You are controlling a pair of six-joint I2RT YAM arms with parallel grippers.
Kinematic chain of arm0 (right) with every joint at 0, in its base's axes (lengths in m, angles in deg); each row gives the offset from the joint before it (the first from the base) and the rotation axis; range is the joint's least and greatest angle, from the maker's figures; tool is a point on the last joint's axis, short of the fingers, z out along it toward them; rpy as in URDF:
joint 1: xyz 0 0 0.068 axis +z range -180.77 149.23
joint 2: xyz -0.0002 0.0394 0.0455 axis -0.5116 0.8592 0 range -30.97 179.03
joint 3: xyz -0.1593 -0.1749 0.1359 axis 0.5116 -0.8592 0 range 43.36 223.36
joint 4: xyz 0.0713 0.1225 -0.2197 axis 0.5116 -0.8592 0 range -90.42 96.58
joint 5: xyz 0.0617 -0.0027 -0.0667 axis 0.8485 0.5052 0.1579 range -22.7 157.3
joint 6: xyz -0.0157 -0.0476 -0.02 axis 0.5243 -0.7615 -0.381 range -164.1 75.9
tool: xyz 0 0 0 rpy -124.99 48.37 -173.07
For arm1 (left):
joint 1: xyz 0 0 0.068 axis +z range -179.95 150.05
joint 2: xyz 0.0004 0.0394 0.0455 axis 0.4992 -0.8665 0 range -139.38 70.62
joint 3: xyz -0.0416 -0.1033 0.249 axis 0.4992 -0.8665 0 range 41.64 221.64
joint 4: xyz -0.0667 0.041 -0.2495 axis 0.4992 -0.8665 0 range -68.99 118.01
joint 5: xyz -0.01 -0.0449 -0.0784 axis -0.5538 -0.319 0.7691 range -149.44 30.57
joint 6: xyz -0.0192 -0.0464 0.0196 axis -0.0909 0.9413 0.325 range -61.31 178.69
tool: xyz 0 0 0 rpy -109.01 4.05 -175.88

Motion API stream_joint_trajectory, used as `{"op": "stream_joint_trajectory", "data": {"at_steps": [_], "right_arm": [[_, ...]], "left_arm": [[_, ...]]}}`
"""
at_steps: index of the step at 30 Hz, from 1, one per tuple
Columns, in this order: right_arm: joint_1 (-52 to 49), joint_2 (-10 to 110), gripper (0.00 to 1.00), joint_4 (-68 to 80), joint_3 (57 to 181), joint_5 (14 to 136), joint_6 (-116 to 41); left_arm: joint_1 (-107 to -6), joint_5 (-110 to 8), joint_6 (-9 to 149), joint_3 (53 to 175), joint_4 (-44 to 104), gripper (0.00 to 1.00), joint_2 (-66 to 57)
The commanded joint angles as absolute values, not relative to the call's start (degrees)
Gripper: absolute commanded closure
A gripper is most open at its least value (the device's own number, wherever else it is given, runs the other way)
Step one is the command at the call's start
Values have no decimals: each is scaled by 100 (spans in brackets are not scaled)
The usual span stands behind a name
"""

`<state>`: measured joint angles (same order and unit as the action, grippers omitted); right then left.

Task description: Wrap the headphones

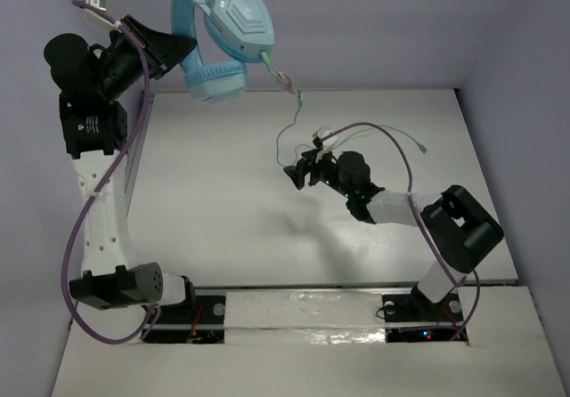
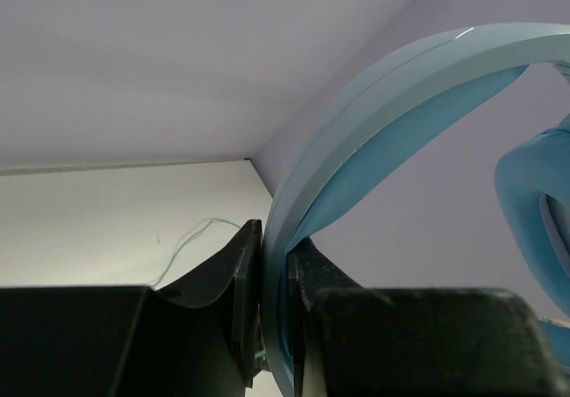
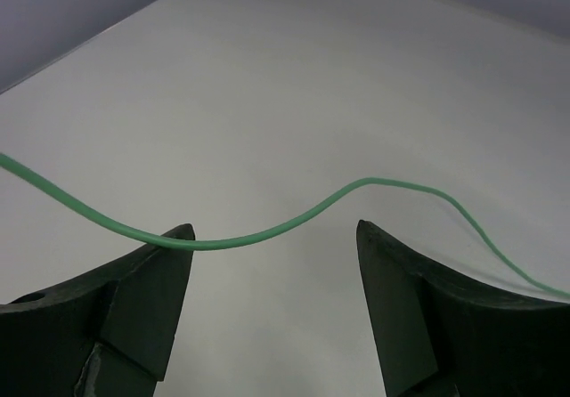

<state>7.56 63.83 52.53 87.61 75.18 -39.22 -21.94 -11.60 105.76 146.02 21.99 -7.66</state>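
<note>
My left gripper (image 1: 171, 48) is closed tight on the headband (image 2: 374, 103) of the headphones (image 1: 223, 23), holding them up in the air at about 11 o'clock in the overhead view. Their thin green cable (image 1: 289, 121) hangs down toward the middle of the worktop (image 1: 223, 210). There my right gripper (image 3: 273, 230) sits with its jaws wide apart. The cable crosses the gap between them and is not pinched.

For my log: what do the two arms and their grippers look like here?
The left arm and right arm have white links and black joint housings; a purple cable trails along each. The left arm's link has rows of holes. The left gripper and right gripper each have two black wedge-shaped fingers.
</note>
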Motion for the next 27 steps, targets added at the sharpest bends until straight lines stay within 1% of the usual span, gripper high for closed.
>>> {"op": "stream_joint_trajectory", "data": {"at_steps": [1,4,6,9,11,14,15,17,18,19,20,21,22,23,24,25,26,27], "right_arm": [[790,6246,21,5975,9039,7364,-4305],[913,5825,21,5879,8916,7100,-4331],[983,5596,21,5346,9003,6863,-4610],[1045,5507,19,5001,9117,6574,-4805],[1045,5498,18,4938,9162,6686,-4806],[1045,5700,23,5008,9240,7081,-4648],[1045,5805,25,4913,9345,7178,-4613],[1045,6007,27,4623,9504,7476,-4560],[1106,5956,29,4709,9365,7417,-4516],[1107,5842,34,4927,9155,7294,-4307],[1107,5493,43,5173,8935,6919,-4079],[1107,5316,70,5280,8768,6637,-3937],[1107,5157,81,5115,8723,6277,-3553],[1107,5051,86,4809,8835,5899,-3384],[1107,4911,87,4319,8950,5852,-3295],[1107,4849,85,4175,9090,5782,-3068],[1107,4796,82,4043,9126,5607,-2900],[1107,4612,75,3841,9135,5275,-2786]], "left_arm": [[-2168,-1101,10844,14475,2687,100,-374],[-2168,-1329,10590,14377,2433,100,-303],[-2168,-1408,10528,14377,2379,100,-321],[-2168,-1399,10571,14465,2388,100,-338],[-2168,-1391,10571,14517,2379,100,-338],[-2168,-1356,10598,14570,2353,100,-329],[-2168,-1338,10607,14571,2361,100,-321],[-2168,-1329,10633,14667,2361,100,-321],[-2168,-1347,10616,14728,2309,100,-338],[-2168,-1347,10581,14825,2274,100,-425],[-2168,-1347,10580,14973,2247,100,-470],[-2168,-1338,10598,15010,2273,100,-522],[-2168,-1347,10624,15054,2300,100,-601],[-2168,-1347,10659,15098,2317,100,-645],[-2168,-1295,10694,15098,2404,100,-681],[-2168,-1285,10721,15098,2440,100,-716],[-2168,-1303,10721,15081,2458,100,-725],[-2168,-1399,10643,15072,2406,100,-708]]}}
